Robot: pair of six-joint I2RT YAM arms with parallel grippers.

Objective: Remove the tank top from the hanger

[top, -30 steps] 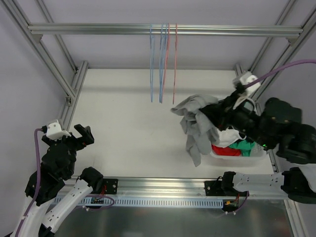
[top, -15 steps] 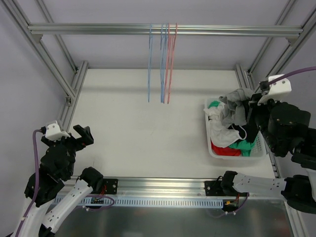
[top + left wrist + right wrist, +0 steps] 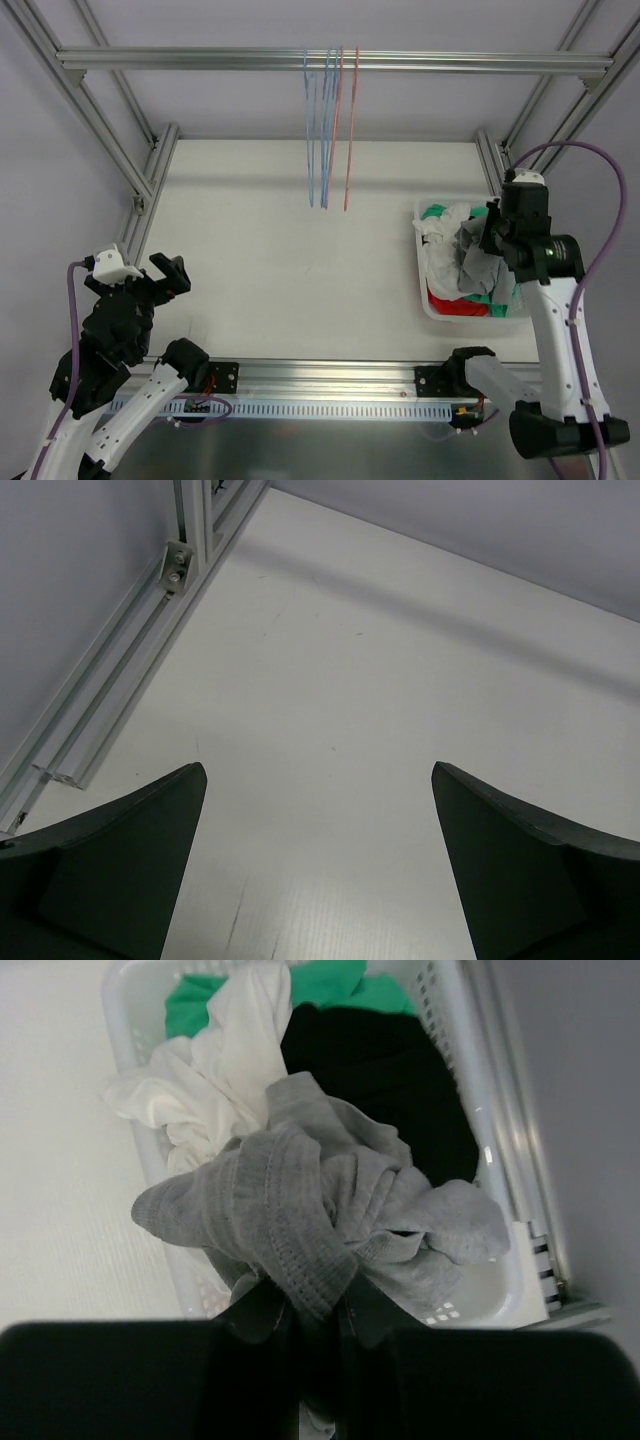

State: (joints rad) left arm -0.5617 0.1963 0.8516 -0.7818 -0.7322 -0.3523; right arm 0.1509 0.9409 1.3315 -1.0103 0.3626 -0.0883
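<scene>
Left hand (image 3: 318,772) is held with its two dark fingers (image 3: 110,860) spread wide and nothing between them. Only bare white bench (image 3: 380,660) is seen through the gap in the left wrist view. In the overhead view it is parked at the lower left, well apart from every garment, so it is judged to be kept out of the way rather than used in this step.

At the upper centre of the overhead view, several thin wire hangers (image 3: 328,130), blue and red, are hung from the aluminium rail (image 3: 200,60). No cloth is seen on any of them, so the tank top is judged to be already off its hanger.

At the right of the overhead view, the right hand (image 3: 489,243) is poised above a white plastic laundry basket (image 3: 421,262). In the right wrist view it is clamped on a bunched fold of the grey tank top (image 3: 300,1210). The tank top is gathered into a crumpled bundle and hangs from the grip over the basket's contents: a white garment (image 3: 225,1060), a green one (image 3: 340,985) and a black one (image 3: 385,1075). Whether the bundle's lower folds are touching those clothes cannot be told. The grip on one gathered fold is judged to be what keeps the whole piece together for the drop. Only a release is judged to remain, made while the bundle is inside the rim, so that no trailing edge is left draped over the wall.
</scene>
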